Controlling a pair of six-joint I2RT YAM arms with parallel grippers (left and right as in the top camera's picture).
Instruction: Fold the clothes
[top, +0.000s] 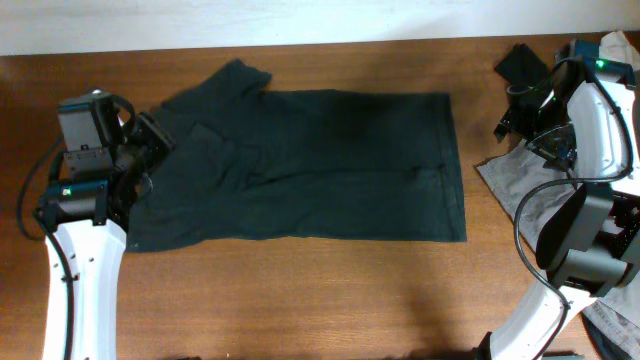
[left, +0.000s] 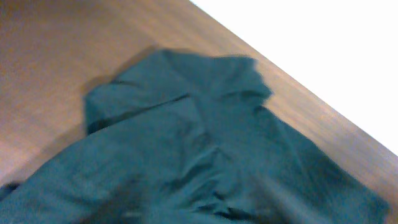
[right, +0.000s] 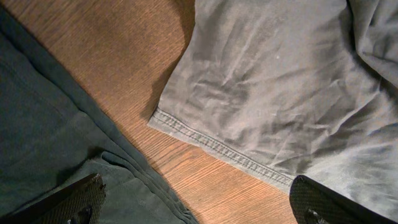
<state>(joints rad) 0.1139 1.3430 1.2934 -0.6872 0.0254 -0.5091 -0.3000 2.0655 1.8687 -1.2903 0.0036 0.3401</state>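
Note:
A dark green T-shirt (top: 320, 170) lies spread on the wooden table, its left part and sleeve rumpled and folded over. My left gripper (top: 150, 138) is at the shirt's left edge. The left wrist view is blurred, shows the shirt (left: 186, 155), the table and a white surface, and shows no fingers. My right gripper (top: 515, 100) hovers beyond the shirt's right edge. In the right wrist view it (right: 199, 202) is open and empty, with bare wood between the fingertips. There the shirt's hem (right: 50, 137) is on the left and a grey garment (right: 280, 81) on the right.
The grey garment (top: 510, 172) lies flat at the right, just past the shirt. More pale clothes are piled at the table's lower right (top: 612, 310) and upper right (top: 618, 45). A white wall borders the table's far edge.

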